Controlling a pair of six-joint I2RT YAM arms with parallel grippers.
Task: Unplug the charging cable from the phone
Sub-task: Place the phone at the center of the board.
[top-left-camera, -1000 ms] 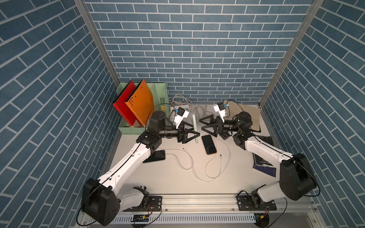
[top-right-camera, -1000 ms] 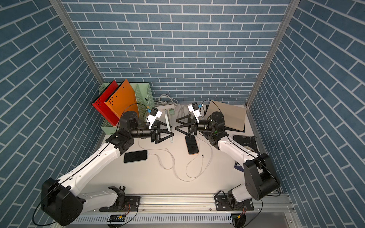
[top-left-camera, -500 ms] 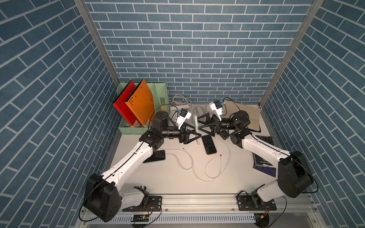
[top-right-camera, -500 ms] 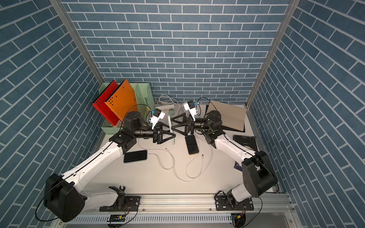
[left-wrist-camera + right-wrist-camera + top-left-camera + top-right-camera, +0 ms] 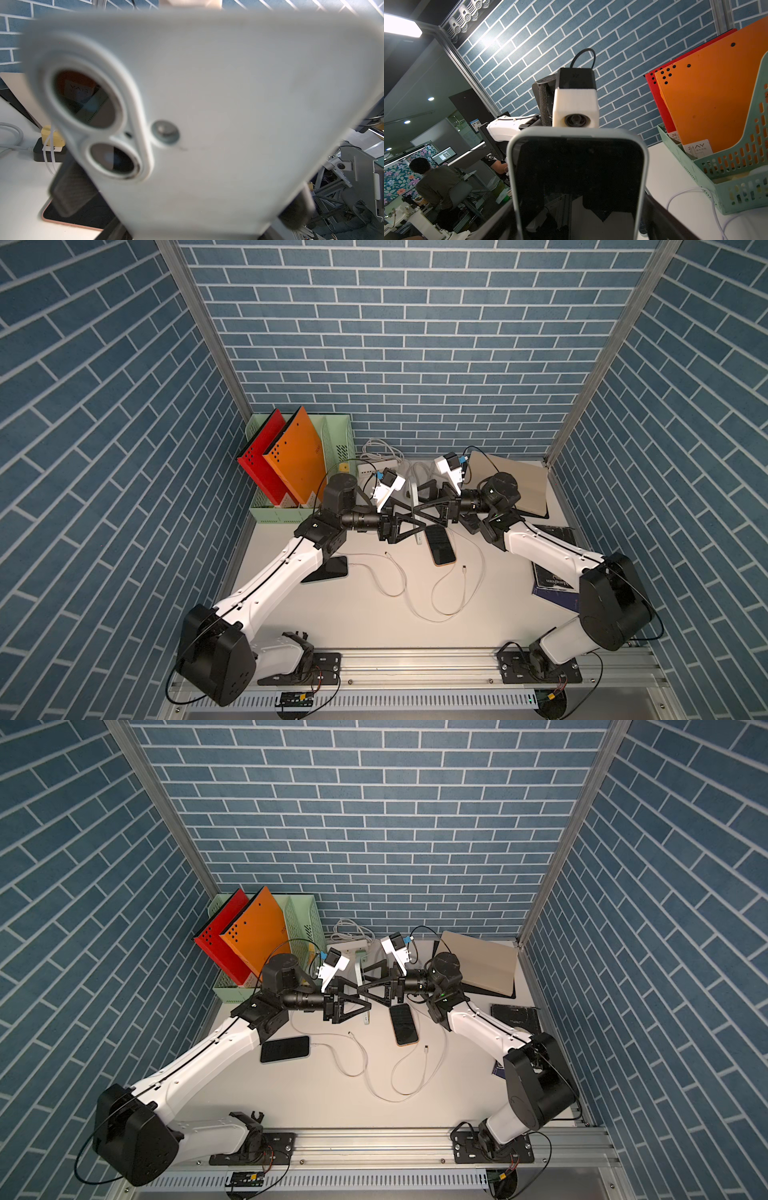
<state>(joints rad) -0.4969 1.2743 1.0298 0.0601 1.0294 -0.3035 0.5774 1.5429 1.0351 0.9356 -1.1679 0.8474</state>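
Top views both show the two arms meeting over the middle of the tabletop (image 5: 353,614), toward its far side, with the phone (image 5: 412,489) in a pale case raised off the surface between them and seen edge-on. The left pincer (image 5: 417,526) is clenched on this phone. In the left wrist view the phone's back (image 5: 207,93), with its two lenses, fills the picture, and a dark finger pad (image 5: 70,187) lies along each side. The right pincer (image 5: 419,508) reaches in from the right. In the right wrist view the phone's dark screen (image 5: 577,176) stands between its fingers (image 5: 660,218), but I cannot tell whether they press on the case. A white charging cable (image 5: 444,616) lies in loose loops on the tabletop nearer than the pincers, with one plug end (image 5: 464,569) lying free. Whether any cable is plugged into the raised phone cannot be told. Just left of that plug end, an orange-edged phone (image 5: 441,545) lies flat, screen up. A dark phone (image 5: 285,1049) lies to the left, beside the left arm. A green file rack (image 5: 338,439) with a red folder (image 5: 257,456) and an orange folder (image 5: 299,456) stands at the far left.
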